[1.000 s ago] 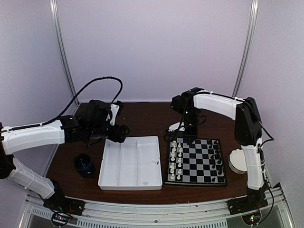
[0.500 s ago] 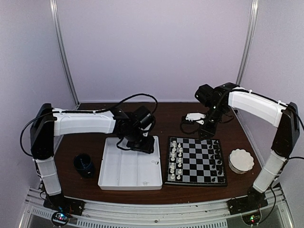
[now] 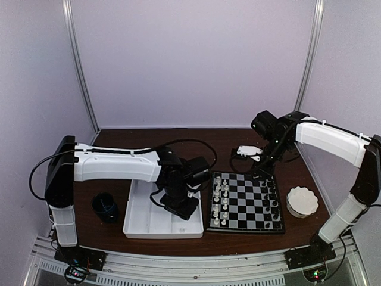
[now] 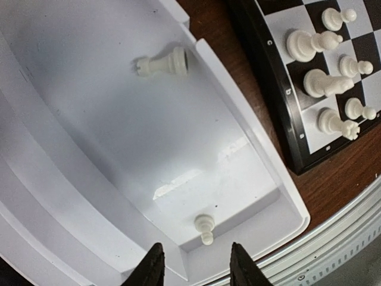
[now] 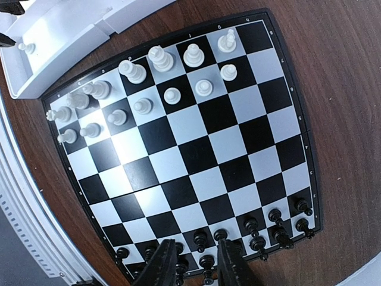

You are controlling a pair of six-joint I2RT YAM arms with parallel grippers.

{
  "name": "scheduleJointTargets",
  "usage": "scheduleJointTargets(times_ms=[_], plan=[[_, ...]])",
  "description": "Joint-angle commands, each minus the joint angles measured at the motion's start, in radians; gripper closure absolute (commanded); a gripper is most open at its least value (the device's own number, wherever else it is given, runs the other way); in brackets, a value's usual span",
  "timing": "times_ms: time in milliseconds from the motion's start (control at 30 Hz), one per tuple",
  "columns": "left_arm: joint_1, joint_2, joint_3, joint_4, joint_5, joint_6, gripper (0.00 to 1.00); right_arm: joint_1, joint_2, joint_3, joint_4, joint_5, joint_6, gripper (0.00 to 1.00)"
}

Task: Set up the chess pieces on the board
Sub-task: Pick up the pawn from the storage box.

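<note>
The board point(image 3: 250, 202) lies right of the white tray point(image 3: 146, 223). White chess pieces point(image 3: 220, 199) stand in two columns on its left side and black ones point(image 3: 272, 199) on its right. In the tray's right compartment a small white pawn point(image 4: 205, 228) lies by the near wall, and a larger white piece point(image 4: 161, 62) lies on its side further off. My left gripper point(image 4: 197, 271) hangs open over that compartment, the pawn just ahead of the gap between its fingers. My right gripper point(image 5: 196, 265) is open above the black rows point(image 5: 250, 229) and holds nothing.
A dark blue cup point(image 3: 105, 207) stands left of the tray. A white scalloped dish point(image 3: 302, 201) sits right of the board. The table's metal front rail point(image 4: 333, 238) runs close in front of the tray's near corner.
My left arm has come down and nearer, over the tray's right compartment, its jaws narrowing. My right arm has risen and shifted a little to the right, jaws parting a little.
</note>
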State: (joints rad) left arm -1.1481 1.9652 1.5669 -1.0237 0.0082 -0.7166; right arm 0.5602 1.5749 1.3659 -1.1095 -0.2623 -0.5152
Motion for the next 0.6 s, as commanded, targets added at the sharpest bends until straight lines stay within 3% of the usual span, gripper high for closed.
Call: scheduleJointTargets(times_ms=[0,233,567], plan=[[-0.011,0.006,-0.002,-0.062,-0.021,-0.02,0.62,-0.005,-0.024,-0.014,0.036,-0.017,0.018,0.74],[-0.028,0.054,-0.012,-0.055,-0.018,-0.035,0.6,-0.005,-0.022,-0.015,0.039,-0.021,0.025,0.74],[-0.028,0.076,-0.046,0.01,0.05,-0.037,0.72,-0.005,-0.017,-0.011,0.038,-0.016,0.03,0.74]])
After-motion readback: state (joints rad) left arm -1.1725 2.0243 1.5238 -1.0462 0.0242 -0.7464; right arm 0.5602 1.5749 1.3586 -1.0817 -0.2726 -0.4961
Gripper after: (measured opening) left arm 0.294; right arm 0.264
